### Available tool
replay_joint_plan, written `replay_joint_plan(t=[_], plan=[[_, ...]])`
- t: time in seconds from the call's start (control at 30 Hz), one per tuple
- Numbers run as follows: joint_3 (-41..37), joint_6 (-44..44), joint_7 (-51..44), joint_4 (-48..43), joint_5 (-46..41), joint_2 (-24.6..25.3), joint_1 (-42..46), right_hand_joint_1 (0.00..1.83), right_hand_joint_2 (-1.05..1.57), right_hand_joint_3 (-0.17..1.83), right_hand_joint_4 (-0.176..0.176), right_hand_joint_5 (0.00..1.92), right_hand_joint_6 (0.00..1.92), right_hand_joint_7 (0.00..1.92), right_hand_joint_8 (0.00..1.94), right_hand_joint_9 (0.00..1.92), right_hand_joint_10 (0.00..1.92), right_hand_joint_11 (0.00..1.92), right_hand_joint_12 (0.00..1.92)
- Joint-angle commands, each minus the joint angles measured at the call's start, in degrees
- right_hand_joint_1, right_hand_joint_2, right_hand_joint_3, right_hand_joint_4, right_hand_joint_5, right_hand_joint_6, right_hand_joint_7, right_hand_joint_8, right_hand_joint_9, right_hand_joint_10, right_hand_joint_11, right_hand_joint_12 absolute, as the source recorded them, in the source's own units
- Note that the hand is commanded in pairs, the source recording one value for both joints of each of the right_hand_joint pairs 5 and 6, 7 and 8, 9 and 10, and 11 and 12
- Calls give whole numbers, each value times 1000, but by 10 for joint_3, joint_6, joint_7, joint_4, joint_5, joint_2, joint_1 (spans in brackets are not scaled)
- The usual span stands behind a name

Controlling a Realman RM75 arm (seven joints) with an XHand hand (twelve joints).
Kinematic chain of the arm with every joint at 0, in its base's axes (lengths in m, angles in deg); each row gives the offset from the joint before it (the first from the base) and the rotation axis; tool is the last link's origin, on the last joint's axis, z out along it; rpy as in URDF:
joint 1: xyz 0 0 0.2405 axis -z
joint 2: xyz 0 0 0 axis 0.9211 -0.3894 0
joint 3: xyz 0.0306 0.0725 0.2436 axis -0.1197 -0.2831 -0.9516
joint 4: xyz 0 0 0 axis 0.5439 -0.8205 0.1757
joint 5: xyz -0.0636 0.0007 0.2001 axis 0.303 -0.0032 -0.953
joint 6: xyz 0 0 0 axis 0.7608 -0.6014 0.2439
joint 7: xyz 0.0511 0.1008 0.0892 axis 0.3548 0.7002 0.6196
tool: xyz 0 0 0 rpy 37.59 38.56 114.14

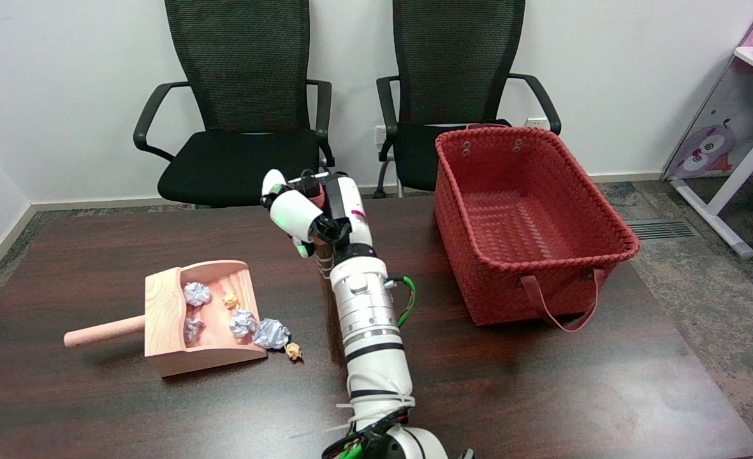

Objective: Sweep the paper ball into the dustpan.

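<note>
The right arm (371, 331) reached in from the lower right and rose over the middle of the dark wooden table (542, 395), well clear of the surface. At its end the right hand (315, 213) was raised, its fingers curled around something with a dull reddish-brown end showing at the top; that end was mostly hidden inside the grip, so what it held could not be told, and whether the fingers truly clamped it was equally unclear. The hand stood well apart from the dustpan and up and to the right of it. The wooden dustpan (166, 312) lay flat on the left part of the table, its round handle (102, 332) pointing left and its open mouth facing right. Inside the pan lay three pale blue-white paper balls (196, 294) and one small orange scrap (231, 300). A larger pale paper ball (271, 333) sat right at the lip of the mouth, touching the edge, partly on the pan and partly on the table. Just beside it, on the bare table outside the pan, rested a small orange paper ball (294, 350). On the right half of the table stood a red woven basket (606, 255), upright, with a strap handle hanging down its near side. Two black mesh office chairs (242, 95) stood behind the table against a white wall.
</note>
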Motion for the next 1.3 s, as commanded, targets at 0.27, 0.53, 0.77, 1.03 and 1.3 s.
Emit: replay_joint_plan(t=[0.27, 0.53, 0.77, 1.03, 1.3], plan=[[2, 54, -1, -41, 118, 40, 26, 743, 1571, 1643, 84, 1920, 1920, 1920, 1920, 1920, 1920, 1920, 1920], [-3, 47, -1, -65, 149, 40, 15, 737, 1571, 1641, 83, 1920, 1920, 1920, 1920, 1920, 1920, 1920, 1920], [-20, 22, -1, -83, 157, 41, 7, 730, 1571, 1641, 84, 1920, 1920, 1920, 1920, 1920, 1920, 1920, 1920], [-27, -15, 0, -105, 205, 41, -12, 659, 1571, 1739, 83, 1920, 1920, 1920, 1920, 1920, 1920, 1920, 1920], [-43, -12, 0, -193, 202, 41, -87, 652, 1571, 1705, 84, 1920, 1920, 1920, 1920, 1920, 1920, 1920, 1920]])
